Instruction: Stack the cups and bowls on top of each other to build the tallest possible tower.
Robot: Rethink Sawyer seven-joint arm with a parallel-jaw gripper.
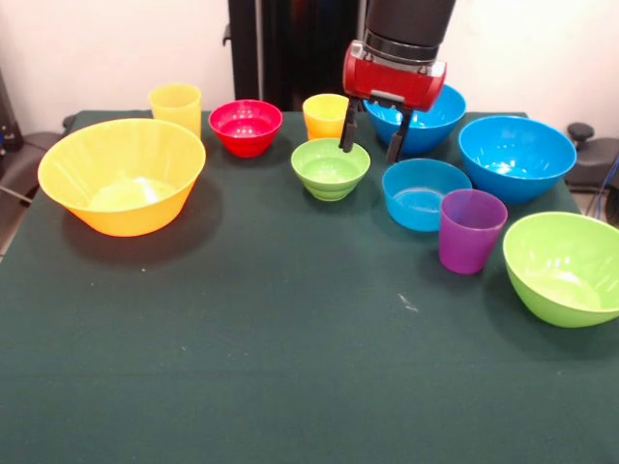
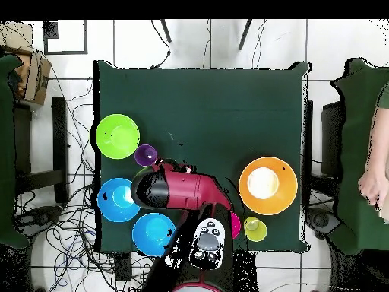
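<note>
My gripper (image 1: 368, 152) hangs open and empty just in front of the small green bowl (image 1: 330, 166) and beside the shallow blue bowl (image 1: 424, 195). One yellow cup (image 1: 326, 114) stands left of the fingers, the other (image 1: 174, 102) at the far left. The purple cup (image 1: 470, 230) sits right of centre. The huge orange-yellow bowl (image 1: 121, 176) is at the left, with the small red bowl (image 1: 245, 126) behind it. Two large blue bowls (image 1: 430, 124) (image 1: 515, 157) and a lime green bowl (image 1: 566, 266) stand to the right. Every piece stands apart; nothing is nested.
The green table (image 1: 290, 329) stretches toward the front edge. In the overhead view the arm (image 2: 182, 190) covers the middle bowls. A person's hand (image 2: 374, 186) shows at the right edge, off the table.
</note>
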